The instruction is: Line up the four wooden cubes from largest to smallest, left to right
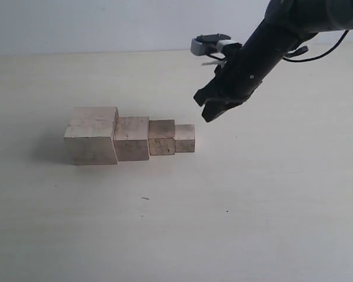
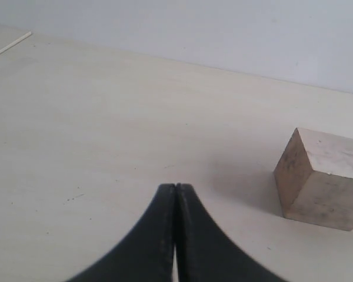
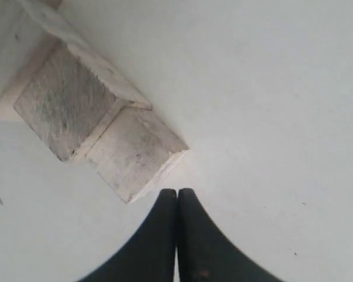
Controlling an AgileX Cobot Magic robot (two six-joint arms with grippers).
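Note:
Four wooden cubes sit touching in a row on the pale table. From left to right they are the big whitish cube (image 1: pixel 92 135), a smaller one (image 1: pixel 132 138), a third (image 1: pixel 162 137) and the small tan cube (image 1: pixel 185 138). My right gripper (image 1: pixel 209 114) hangs shut and empty above the table, just right of and behind the smallest cube. Its wrist view shows the shut gripper (image 3: pixel 177 191) beside the smallest cube (image 3: pixel 135 154) and the third cube (image 3: pixel 67 108). My left gripper (image 2: pixel 175 185) is shut with nothing in it, and a whitish cube (image 2: pixel 323 179) lies off to one side. The exterior view does not show the left arm.
The right arm's dark forearm (image 1: pixel 270 41) slants in from the upper right with a white camera block (image 1: pixel 210 44) and a cable (image 1: pixel 323 54). A thin pale strip (image 2: pixel 9 46) lies far off on the table (image 1: pixel 253 205).

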